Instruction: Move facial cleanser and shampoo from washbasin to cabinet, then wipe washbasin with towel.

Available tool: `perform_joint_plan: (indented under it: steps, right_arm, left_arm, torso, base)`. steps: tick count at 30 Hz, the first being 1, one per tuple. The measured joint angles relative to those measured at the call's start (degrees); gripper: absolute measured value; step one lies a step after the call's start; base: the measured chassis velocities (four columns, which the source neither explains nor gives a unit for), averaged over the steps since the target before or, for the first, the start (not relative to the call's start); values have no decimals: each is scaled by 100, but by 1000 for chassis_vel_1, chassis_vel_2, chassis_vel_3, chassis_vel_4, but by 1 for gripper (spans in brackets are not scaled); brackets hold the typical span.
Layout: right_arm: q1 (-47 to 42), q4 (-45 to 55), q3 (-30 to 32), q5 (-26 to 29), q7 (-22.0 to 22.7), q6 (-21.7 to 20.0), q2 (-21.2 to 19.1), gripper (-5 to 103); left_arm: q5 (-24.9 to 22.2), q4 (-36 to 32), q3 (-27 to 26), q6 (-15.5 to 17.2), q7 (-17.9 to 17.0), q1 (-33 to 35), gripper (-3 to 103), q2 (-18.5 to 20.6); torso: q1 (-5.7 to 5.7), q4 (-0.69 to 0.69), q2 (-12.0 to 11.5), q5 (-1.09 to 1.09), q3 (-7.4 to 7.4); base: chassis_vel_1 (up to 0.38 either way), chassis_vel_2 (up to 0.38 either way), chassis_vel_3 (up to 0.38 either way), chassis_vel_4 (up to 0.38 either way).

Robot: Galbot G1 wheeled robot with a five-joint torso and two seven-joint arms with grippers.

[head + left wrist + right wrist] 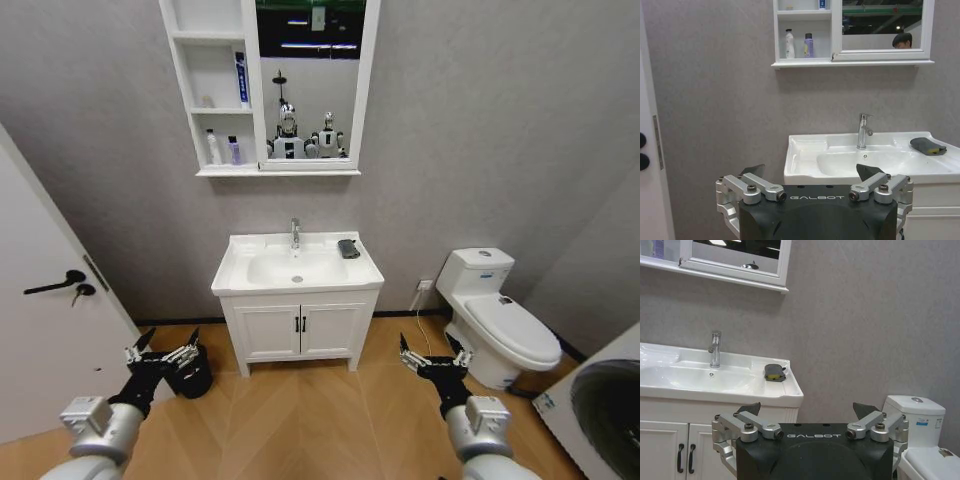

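Observation:
The white facial cleanser (212, 147) and the purple shampoo (233, 150) stand side by side on the lowest shelf of the wall cabinet (215, 100), left of its mirror. The left wrist view shows both bottles too, cleanser (789, 44) and shampoo (809, 45). Below is the washbasin (237, 272) with a chrome tap (295, 232). The dark towel (348, 248) lies folded on its back right corner and also appears as towel (927, 145) and towel (773, 372). My left gripper (160, 355) and right gripper (432, 358) are open and empty, held level and pointing forward, well short of the basin.
A two-door floor cupboard (298, 330) sits under the basin. A white toilet (500, 320) stands to the right and a washing machine (600, 410) at the far right. On the left are a door (50, 330) and a black bin (192, 375). Wooden floor lies between me and the cupboard.

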Motion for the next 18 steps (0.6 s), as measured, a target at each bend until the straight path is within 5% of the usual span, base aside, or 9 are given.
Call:
perform_joint_plan:
  steps: [18]
  right_arm:
    - [-62,1,-18,-74,-146,127,21,100]
  left_arm:
    - [-109,74,-79,-93,42,-15,100,105]
  torso:
    - [-4,0,2,-4,-2]
  base:
    - [228,-246,-238,238]
